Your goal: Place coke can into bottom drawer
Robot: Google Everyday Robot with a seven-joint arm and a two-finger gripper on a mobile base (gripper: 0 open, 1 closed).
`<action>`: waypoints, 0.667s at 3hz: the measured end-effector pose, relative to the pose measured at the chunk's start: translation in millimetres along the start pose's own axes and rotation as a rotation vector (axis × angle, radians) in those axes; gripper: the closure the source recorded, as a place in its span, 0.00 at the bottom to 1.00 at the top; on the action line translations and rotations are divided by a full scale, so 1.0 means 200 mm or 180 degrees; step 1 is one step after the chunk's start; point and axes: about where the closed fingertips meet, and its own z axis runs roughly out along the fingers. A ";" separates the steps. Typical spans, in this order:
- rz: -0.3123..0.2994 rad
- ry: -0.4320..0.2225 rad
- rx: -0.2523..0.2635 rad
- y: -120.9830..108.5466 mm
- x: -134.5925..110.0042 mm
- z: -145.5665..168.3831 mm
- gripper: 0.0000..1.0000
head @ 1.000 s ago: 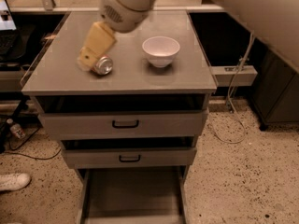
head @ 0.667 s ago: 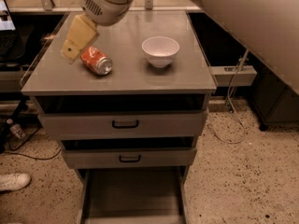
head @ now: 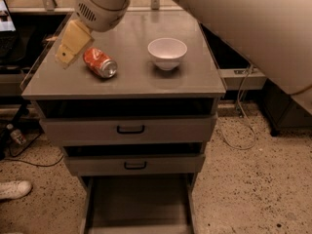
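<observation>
On the worktop (head: 131,79), far left: claw (head: 66,60) poised just left of the can (head: 100,62), tilted, how far open impossible to tell, nothing seen in its hold. Can lying on its side, silver end facing front right. Right of it, apart, white bowl (head: 167,52) standing upright. Below, two shallow drawers (head: 129,129) with black handles, slightly open; lowest, bottom drawer (head: 139,204) pulled out, well below the can.

Your arm (head: 253,28): smooth cream-white shell
Your wrist (head: 100,6): rounded, dark vent slots
Your gripper (head: 70,50): tan-yellow, above left of cabinet top (head: 141,79)
</observation>
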 end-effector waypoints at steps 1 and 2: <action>0.0150 0.0001 -0.0007 -0.06 -0.08 0.17 0.00; 0.0263 0.0047 0.0025 -0.15 -0.13 0.29 0.00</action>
